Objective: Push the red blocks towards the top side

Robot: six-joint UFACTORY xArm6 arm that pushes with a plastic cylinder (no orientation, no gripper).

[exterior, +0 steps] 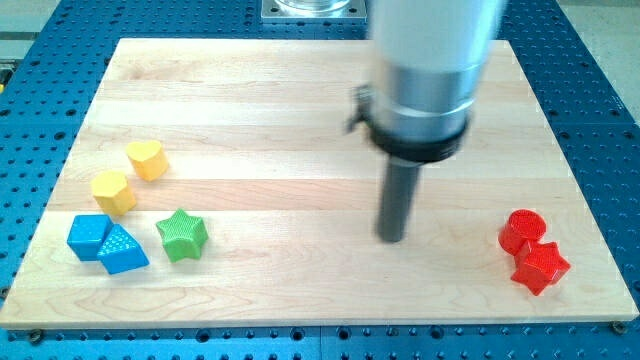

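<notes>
1. Camera view gives you two red blocks at the view's lower right of the wooden board (300,90): a red cylinder (522,230) and, touching it just below and slightly to the right, a red star (541,266)
2. Both red pieces look glossy and ribbed, and they sit close to the board's right and bottom edges, well away from the top side
3. You see my tip (391,238) moving near the middle of the board, well to the left of the red pair and roughly level with the cylinder; it touches no block and carries nothing, since it is a plain rod with no jaws to open or close
4. You find the other blocks grouped at the view's lower left: a yellow heart (147,159), a yellow hexagon (112,191) just below it, a blue cube (88,236), a blue triangle (122,250) touching the cube, and a green star (182,235) to their right
5. Between the red blocks and the top edge you see only bare wood; the arm's grey body hangs over the upper middle of the board, left of that stretch
</notes>
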